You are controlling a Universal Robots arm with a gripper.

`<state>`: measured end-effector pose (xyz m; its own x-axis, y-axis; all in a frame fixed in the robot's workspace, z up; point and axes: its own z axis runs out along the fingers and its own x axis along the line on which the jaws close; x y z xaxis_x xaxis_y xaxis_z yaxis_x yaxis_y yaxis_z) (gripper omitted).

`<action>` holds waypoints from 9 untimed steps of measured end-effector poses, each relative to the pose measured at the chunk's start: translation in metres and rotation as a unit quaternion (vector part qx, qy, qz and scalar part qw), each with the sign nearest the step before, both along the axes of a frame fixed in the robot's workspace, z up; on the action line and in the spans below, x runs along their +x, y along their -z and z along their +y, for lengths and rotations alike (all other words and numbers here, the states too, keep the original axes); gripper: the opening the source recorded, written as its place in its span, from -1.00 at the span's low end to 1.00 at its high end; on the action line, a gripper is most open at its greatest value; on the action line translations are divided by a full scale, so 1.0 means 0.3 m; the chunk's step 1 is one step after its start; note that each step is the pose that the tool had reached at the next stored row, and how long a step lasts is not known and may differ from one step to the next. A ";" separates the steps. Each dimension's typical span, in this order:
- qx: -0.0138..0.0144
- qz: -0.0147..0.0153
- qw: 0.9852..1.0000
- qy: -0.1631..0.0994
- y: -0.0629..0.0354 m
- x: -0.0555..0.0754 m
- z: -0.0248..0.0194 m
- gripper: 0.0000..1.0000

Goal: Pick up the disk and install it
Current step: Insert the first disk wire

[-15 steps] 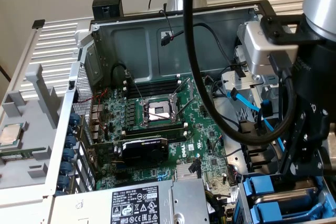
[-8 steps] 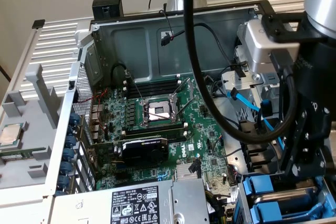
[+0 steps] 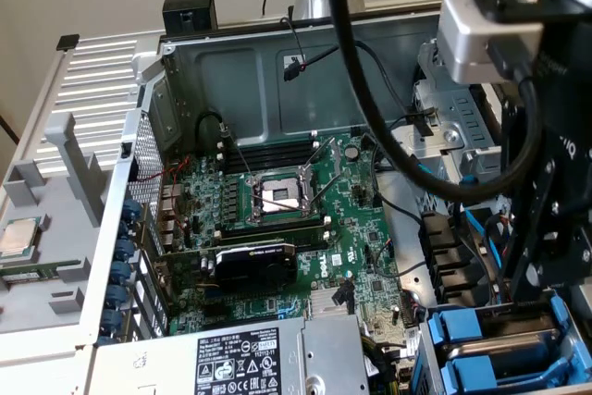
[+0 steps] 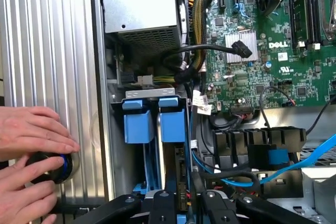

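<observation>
The disk (image 4: 181, 177) shows edge-on as a thin dark slab standing down in the drive bay, just past two blue carrier handles (image 4: 157, 121). My gripper (image 4: 185, 205) straddles it, with one black finger (image 4: 161, 208) on each side. A narrow dark gap shows between each finger and the slab, so the jaws look slightly open and off it. In the exterior view my gripper (image 3: 541, 265) reaches down at the right over the bay with the blue carriers (image 3: 490, 339).
A person's hands (image 4: 31, 145) rest on a black knob with a blue ring (image 4: 55, 166) on the ribbed side panel. The green motherboard (image 3: 277, 219), the power supply (image 4: 142, 9), black cable bundles (image 4: 199, 51) and blue data cables (image 4: 304, 158) crowd around the bay.
</observation>
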<state>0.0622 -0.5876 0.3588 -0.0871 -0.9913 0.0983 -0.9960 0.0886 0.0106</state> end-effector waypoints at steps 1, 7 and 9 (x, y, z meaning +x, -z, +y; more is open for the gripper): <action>-0.001 0.000 1.000 0.000 -0.012 0.000 0.000 -0.50; -0.002 -0.002 1.000 0.000 -0.077 0.000 0.002 -0.50; -0.003 -0.002 1.000 0.000 -0.096 0.000 0.002 -0.50</action>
<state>0.0622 -0.5870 0.3875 -0.0874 -0.9908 0.1031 -0.9960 0.0886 0.0069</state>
